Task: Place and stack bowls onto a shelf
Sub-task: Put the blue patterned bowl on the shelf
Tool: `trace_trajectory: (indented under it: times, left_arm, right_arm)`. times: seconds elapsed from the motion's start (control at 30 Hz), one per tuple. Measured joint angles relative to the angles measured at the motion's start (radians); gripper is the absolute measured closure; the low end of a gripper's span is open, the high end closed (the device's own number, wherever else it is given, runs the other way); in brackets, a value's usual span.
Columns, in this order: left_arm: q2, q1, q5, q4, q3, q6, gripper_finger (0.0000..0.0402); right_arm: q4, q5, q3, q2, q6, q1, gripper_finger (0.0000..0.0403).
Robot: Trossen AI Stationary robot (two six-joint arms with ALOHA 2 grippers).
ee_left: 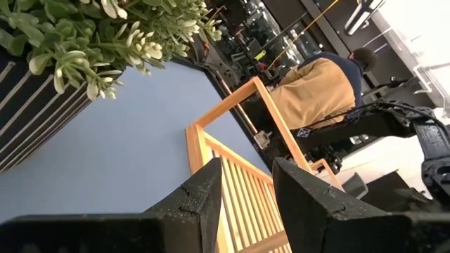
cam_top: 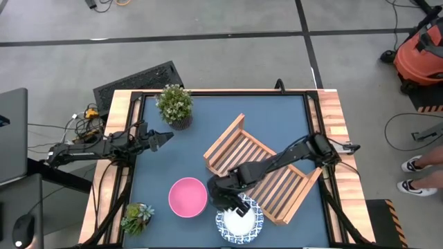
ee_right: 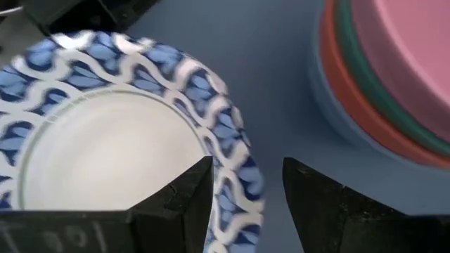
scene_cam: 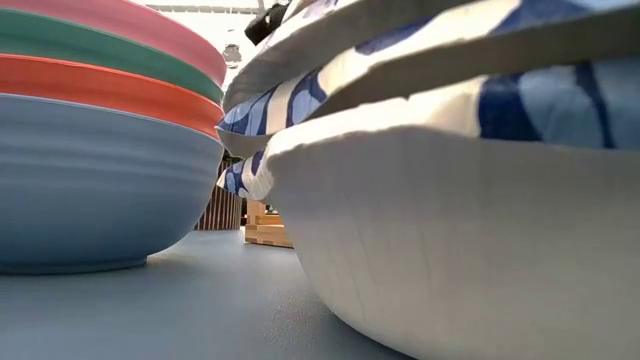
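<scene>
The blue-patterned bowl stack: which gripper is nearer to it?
Right. The right gripper hangs open over the blue-patterned bowl stack's rim; the left gripper waits across the table by the potted plant.

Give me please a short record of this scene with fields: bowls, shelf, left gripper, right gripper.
bowls: white-and-blue stack at the table's near edge; coloured stack, pink on top, beside it
shelf: wooden shelf lies on the table, no bowls on it
left gripper: left gripper open, waits near the potted plant
right gripper: right gripper open, straddling the rim of the top white-and-blue bowl
</scene>
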Motion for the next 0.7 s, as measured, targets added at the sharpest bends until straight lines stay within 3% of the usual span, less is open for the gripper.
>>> trace_trajectory:
  times: [0.7]
  left_arm:
    - [0.005,0.0,0.0,0.0,0.0,-0.007,0.0289]
  right_arm:
    - [0.015,-0.073,0.001,0.029,-0.026,-0.011,0.0207]
